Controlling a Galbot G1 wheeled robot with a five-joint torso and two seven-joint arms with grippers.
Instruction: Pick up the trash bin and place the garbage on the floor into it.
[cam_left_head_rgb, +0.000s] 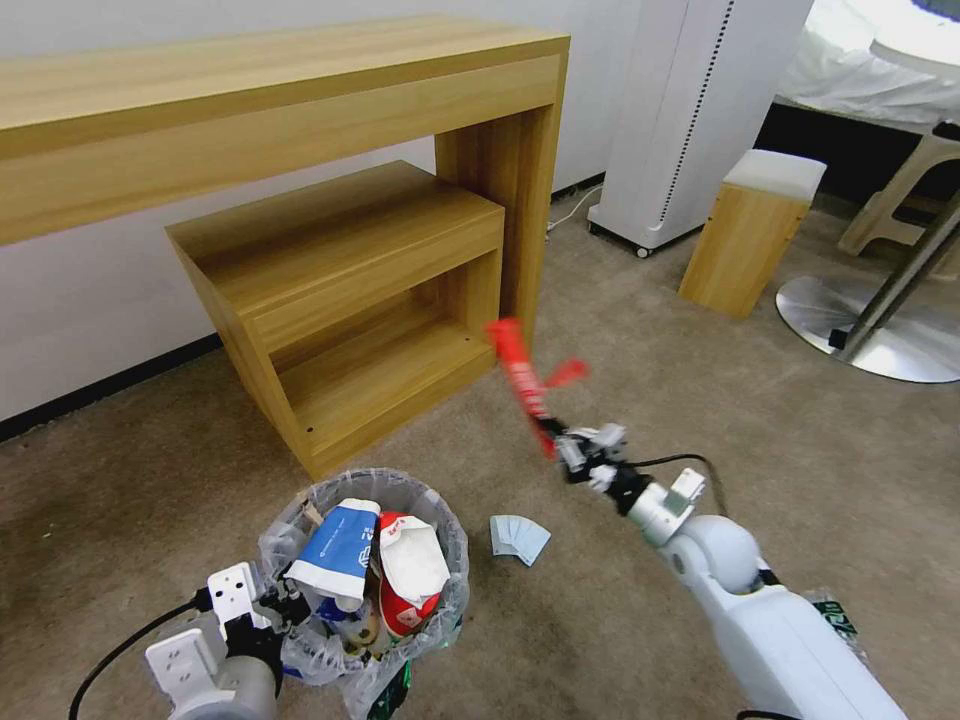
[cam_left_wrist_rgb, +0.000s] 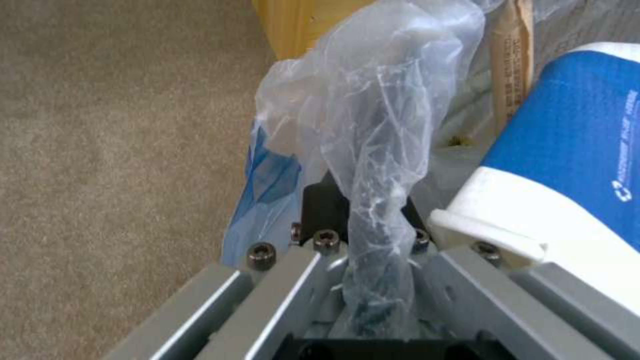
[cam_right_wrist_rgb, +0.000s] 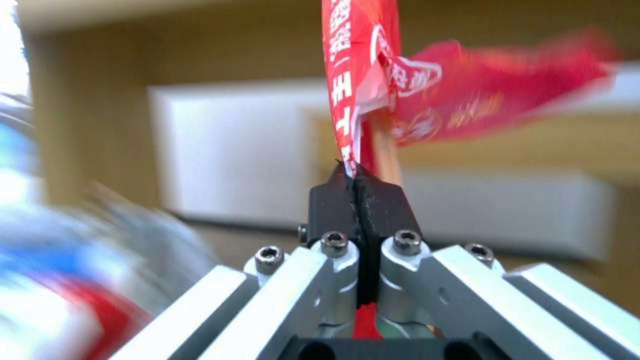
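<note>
The trash bin (cam_left_head_rgb: 445, 540), lined with a translucent bag, sits low in the head view. Inside it lie a blue-white paper cup (cam_left_head_rgb: 335, 555) and a red-and-white packet (cam_left_head_rgb: 410, 575). My left gripper (cam_left_head_rgb: 290, 605) is shut on the bin's left rim; in the left wrist view the bag liner (cam_left_wrist_rgb: 373, 150) is pinched between its black fingers (cam_left_wrist_rgb: 320, 205), with the blue-white cup (cam_left_wrist_rgb: 573, 150) beside them. My right gripper (cam_left_head_rgb: 552, 435) is shut on a long red snack packet (cam_left_head_rgb: 522, 375), held in the air right of the bin; the right wrist view shows this red packet (cam_right_wrist_rgb: 353, 80) clamped between the fingertips (cam_right_wrist_rgb: 330, 200).
A pale blue fan of papers (cam_left_head_rgb: 518, 538) lies on the beige carpet (cam_left_head_rgb: 700, 400) just right of the bin. A wooden desk with a low shelf unit (cam_left_head_rgb: 350, 300) stands behind it. A white appliance (cam_left_head_rgb: 690, 110), a small wooden stool (cam_left_head_rgb: 750, 230) and a round metal table base (cam_left_head_rgb: 870, 325) are far right.
</note>
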